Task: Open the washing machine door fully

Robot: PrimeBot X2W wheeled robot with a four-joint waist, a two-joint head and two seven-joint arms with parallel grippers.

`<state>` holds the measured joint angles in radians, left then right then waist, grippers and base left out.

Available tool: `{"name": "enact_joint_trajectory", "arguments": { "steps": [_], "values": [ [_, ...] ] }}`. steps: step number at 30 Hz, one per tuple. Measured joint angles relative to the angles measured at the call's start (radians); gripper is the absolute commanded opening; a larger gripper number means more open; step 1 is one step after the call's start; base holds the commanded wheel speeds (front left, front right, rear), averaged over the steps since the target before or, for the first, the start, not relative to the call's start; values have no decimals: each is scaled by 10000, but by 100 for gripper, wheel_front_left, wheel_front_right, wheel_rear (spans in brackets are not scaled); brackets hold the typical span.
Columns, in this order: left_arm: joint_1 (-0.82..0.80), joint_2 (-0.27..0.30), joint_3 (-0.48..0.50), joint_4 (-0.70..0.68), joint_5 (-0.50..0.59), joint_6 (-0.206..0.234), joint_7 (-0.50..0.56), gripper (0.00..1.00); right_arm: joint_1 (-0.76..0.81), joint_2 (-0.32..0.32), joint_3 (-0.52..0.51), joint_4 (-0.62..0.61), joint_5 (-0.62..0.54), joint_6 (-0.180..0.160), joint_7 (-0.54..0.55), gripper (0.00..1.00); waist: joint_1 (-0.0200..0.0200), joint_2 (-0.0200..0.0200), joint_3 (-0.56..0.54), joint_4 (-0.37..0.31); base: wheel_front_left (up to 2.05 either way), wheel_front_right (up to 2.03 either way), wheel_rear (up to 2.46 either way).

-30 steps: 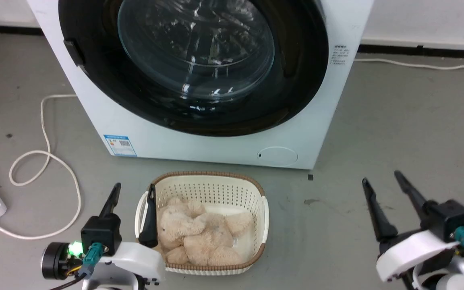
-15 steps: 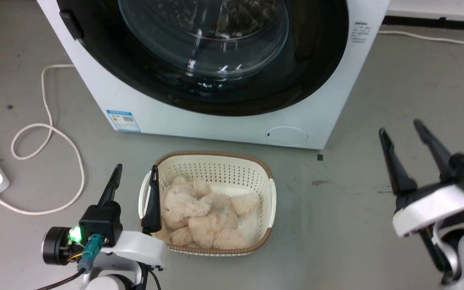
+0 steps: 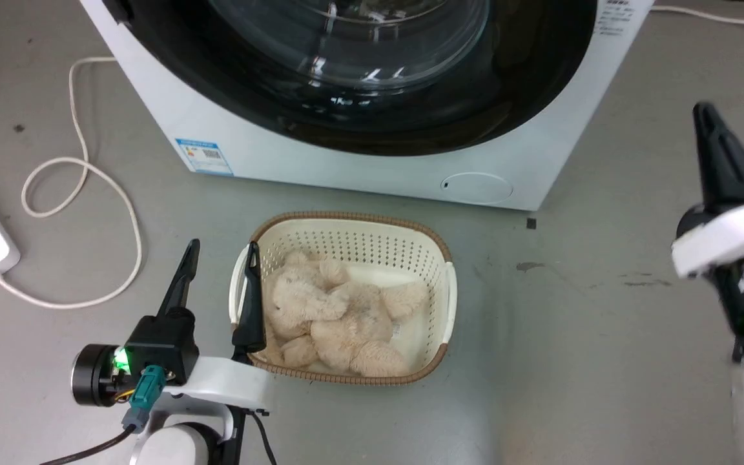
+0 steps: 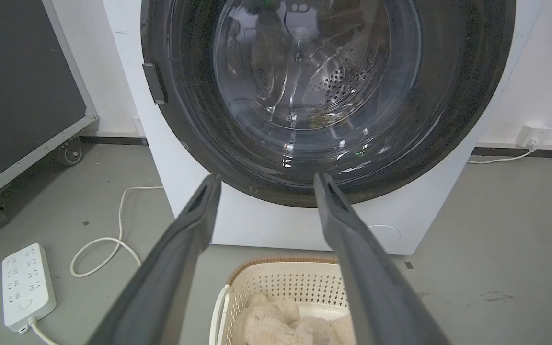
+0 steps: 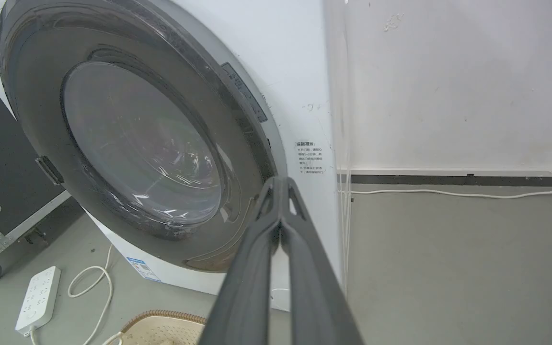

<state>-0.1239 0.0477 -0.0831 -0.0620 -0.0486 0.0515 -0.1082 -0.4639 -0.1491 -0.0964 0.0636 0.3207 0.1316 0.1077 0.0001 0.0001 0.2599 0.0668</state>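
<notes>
Nothing is done yet: the door (image 4: pixel 314 72) looks shut, flush in the washer (image 3: pixel 372 174) front, with the left fingers (image 4: pixel 185 249) spread empty before it and the right fingers (image 5: pixel 266 249) clenched on nothing off the washer's right, so the whole pull remains.

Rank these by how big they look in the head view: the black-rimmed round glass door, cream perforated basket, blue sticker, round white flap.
1. Black-rimmed round glass door, though partly cropped.
2. Cream perforated basket.
3. Round white flap and blue sticker look alike: unranked.
</notes>
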Motion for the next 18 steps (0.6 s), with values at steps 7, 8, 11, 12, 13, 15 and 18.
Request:
{"name": "enact_joint_trajectory", "arguments": {
  "steps": [7, 8, 11, 12, 13, 15, 18],
  "values": [
    [-230, 2, -132, -82, -65, 90, -173, 100, -1588, 263, -719, 1022, 1223, -2, 949, 0, 0, 0, 447, 220, 0, 0, 0],
    [-230, 2, -132, -82, -65, 90, -173, 100, -1588, 263, -719, 1022, 1223, -2, 949, 0, 0, 0, 447, 220, 0, 0, 0],
    [-411, -4, -249, -117, -61, 88, -263, 100, -2438, 309, -1049, 1613, 1699, -2, 1645, 0, 0, 0, 692, 366, 0, 0, 0],
    [-454, 0, -242, -163, -61, 88, -337, 100, -3047, 343, -1313, 2096, 1891, -2, 2086, 0, 0, 0, 861, 452, 0, 0, 0],
    [-468, 0, -249, -190, -63, 88, -357, 100, -3473, 351, -1476, 2416, 1931, -2, 2324, 0, 0, -1, 973, 505, 0, 0, 0],
    [-502, 0, -263, -217, -63, 90, -426, 100, -3889, 357, -1645, 2757, 2021, -2, 2596, 0, 0, 0, 1078, 559, 0, 0, 0],
    [-612, 0, -330, -265, -81, 119, -441, 100, -4442, 357, -1804, 3097, 2146, -2, 2959, 0, 0, 0, 1244, 643, 0, 0, 0]
  ]
}}
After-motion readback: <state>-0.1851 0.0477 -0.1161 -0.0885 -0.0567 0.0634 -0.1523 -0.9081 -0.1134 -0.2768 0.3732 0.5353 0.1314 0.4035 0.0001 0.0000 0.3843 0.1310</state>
